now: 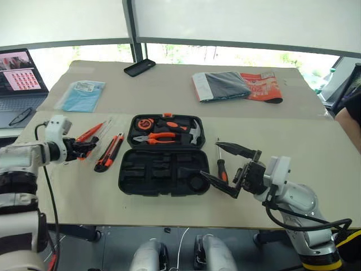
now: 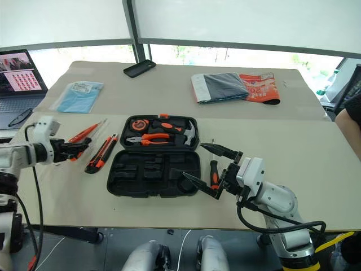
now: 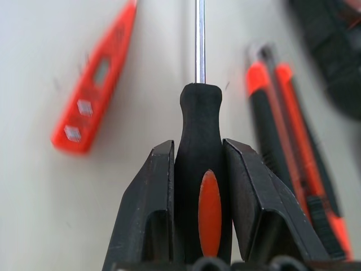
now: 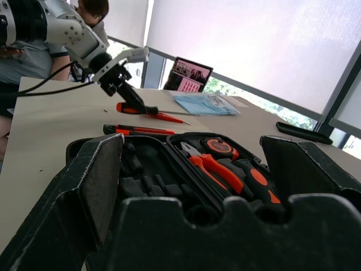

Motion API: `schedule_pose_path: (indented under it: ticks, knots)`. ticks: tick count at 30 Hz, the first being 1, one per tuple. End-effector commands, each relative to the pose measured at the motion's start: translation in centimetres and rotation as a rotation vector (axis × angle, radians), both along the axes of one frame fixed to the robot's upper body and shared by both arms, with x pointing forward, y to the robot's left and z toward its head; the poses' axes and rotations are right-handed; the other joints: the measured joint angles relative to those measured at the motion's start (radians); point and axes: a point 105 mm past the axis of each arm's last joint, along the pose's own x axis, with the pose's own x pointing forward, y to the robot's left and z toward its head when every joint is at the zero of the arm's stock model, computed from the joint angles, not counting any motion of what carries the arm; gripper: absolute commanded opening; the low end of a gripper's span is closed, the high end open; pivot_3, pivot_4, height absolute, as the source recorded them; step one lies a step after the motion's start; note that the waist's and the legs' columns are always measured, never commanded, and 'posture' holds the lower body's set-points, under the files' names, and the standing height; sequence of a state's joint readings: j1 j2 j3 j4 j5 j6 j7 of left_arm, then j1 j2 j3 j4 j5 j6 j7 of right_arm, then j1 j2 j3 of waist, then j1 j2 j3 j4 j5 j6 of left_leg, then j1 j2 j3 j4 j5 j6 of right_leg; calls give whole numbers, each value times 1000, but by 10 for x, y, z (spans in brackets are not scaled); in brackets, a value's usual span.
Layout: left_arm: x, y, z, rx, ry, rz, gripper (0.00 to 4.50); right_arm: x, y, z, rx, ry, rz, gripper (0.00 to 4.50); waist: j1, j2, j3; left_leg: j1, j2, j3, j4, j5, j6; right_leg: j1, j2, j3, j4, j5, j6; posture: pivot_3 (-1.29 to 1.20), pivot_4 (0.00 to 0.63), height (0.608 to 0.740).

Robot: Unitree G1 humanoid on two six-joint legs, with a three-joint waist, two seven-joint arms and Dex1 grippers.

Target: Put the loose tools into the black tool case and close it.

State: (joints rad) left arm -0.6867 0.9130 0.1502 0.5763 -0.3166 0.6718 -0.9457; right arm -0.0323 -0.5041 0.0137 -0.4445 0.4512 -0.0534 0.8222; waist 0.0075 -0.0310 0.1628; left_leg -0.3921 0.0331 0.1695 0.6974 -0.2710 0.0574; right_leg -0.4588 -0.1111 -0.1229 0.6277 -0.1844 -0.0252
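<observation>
The big beige table point(image 1: 293, 141) carries everything here, and in the middle of it lies the black tool case point(image 1: 161, 172), spread open flat. Its far half holds the orange-handled pliers point(image 1: 159, 136), a hammer point(image 1: 194, 131) and a tape measure point(image 1: 145, 122); its near half shows moulded slots, with a small dark tape roll point(image 1: 197, 182) sitting at the right end. At the far side of the table lie folded grey and orange cloth point(image 1: 237, 86), a blue packet point(image 1: 83, 95) and a black phone point(image 1: 139, 67), with a laptop point(image 1: 20, 76) off the left edge.

Over to the left of the case, the orange-black utility knife point(image 1: 109, 152) lies on the table, and beside it, further left, the slim all-orange screwdriver point(image 3: 96, 84). The left gripper point(image 3: 210, 169) is right there, its two black fingers point(image 3: 148, 197) clamped on the black-and-orange handle of a screwdriver point(image 3: 201, 141), the steel shaft pointing away from the wrist; in the right wrist view that tool looks lifted just clear of the table.

On the other side, the right gripper point(image 1: 228, 169) hangs at the case's right end, jaws spread wide, nothing between them. Just beyond its fingers, another orange-and-black screwdriver point(image 1: 221, 166) lies on the table beside the case
</observation>
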Motion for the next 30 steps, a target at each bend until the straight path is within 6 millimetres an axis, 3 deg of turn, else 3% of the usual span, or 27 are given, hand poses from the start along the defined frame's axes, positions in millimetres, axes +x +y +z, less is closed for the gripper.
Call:
schedule_pose_path:
  ticks: [1,3,6,10,12,19,22,26,30]
  knots:
    - [-14,-34,61,67,-336,-331,837,-3,-8,13,-21,-42,-11,4500,2,0,0,0,0,0,0,0,-1,0,-1,0,0,0,0,0,150,740]
    - [-25,-59,58,130,-350,-529,837,1,-16,20,-21,-69,-44,4500,6,0,0,0,-1,0,0,-4,-5,0,-3,0,0,0,0,0,150,740]
    - [-34,-94,37,339,-299,-796,837,5,-24,24,-56,-65,-39,4500,8,0,0,-1,-1,0,2,-5,-5,1,-2,0,0,0,0,0,150,740]
    - [-29,-135,25,432,-313,-959,837,9,-33,22,-115,-41,-28,4500,7,0,0,-1,-2,0,3,-5,-4,1,1,0,0,0,0,0,150,740]
    - [-24,-161,7,458,-283,-1038,837,10,-36,16,-174,-25,-2,4500,13,0,0,-3,-2,0,5,-1,5,1,3,-1,0,0,0,0,150,740]
    - [-13,-178,-17,534,-258,-1077,837,14,-35,20,-175,-28,9,4500,-7,0,0,-5,-1,0,8,-2,10,0,6,0,-1,0,0,0,150,740]
    - [-10,-176,-27,605,-235,-1069,837,12,-31,19,-168,-28,4,4500,-2,0,0,-6,-1,-1,8,-2,10,0,6,0,0,0,0,0,150,740]
    - [-5,-178,-27,620,-240,-1030,837,10,-29,18,-162,-20,6,4500,4,1,0,-6,-1,-1,10,-3,12,0,4,0,0,1,1,0,150,740]
    - [-12,-172,-31,656,-201,-1073,837,8,-27,17,-162,-12,11,4500,4,1,0,-7,-1,-2,15,-4,14,0,4,-1,1,1,2,0,150,740]
